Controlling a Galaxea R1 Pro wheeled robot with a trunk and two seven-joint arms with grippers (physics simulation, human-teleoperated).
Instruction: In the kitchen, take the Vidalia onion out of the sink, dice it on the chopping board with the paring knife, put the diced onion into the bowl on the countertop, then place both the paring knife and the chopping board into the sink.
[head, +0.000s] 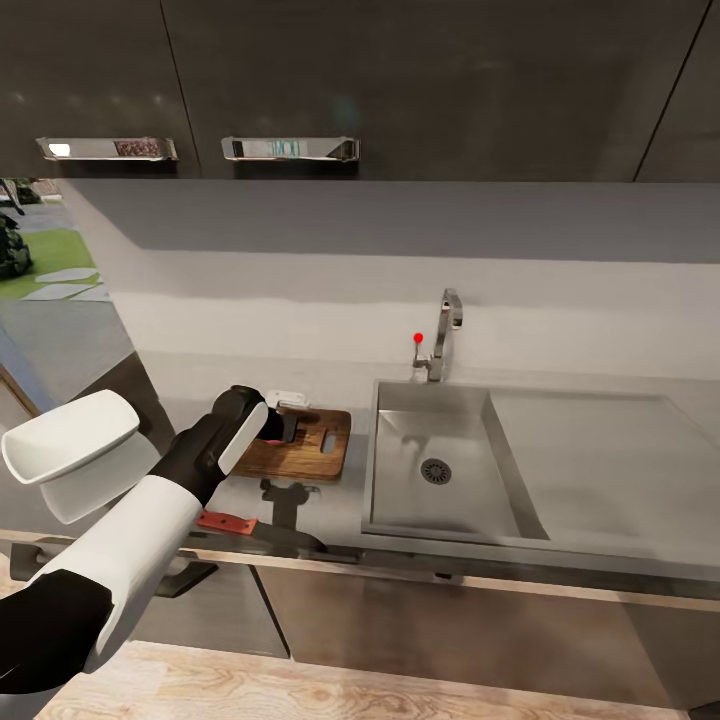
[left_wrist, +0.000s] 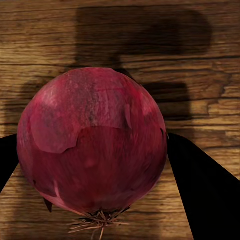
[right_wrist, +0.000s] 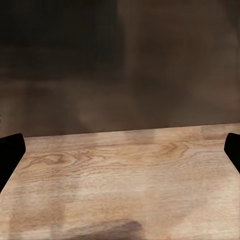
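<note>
— While my head looks down, what sits on the countertop (head: 300, 500)?

— The chopping board (head: 305, 448) lies just left of the sink (head: 440, 465); my left gripper (head: 285, 425) hangs over it, the paring knife (head: 226, 522) lies near the front edge.

— And at your left wrist?

— My 2 fingers (left_wrist: 200, 185) are clenched on the onion (left_wrist: 92, 142), above the board's wood.

— Your right?

— My right gripper (right_wrist: 120, 150) is released, fingertips wide apart over a wooden floor (right_wrist: 125, 175).
</note>
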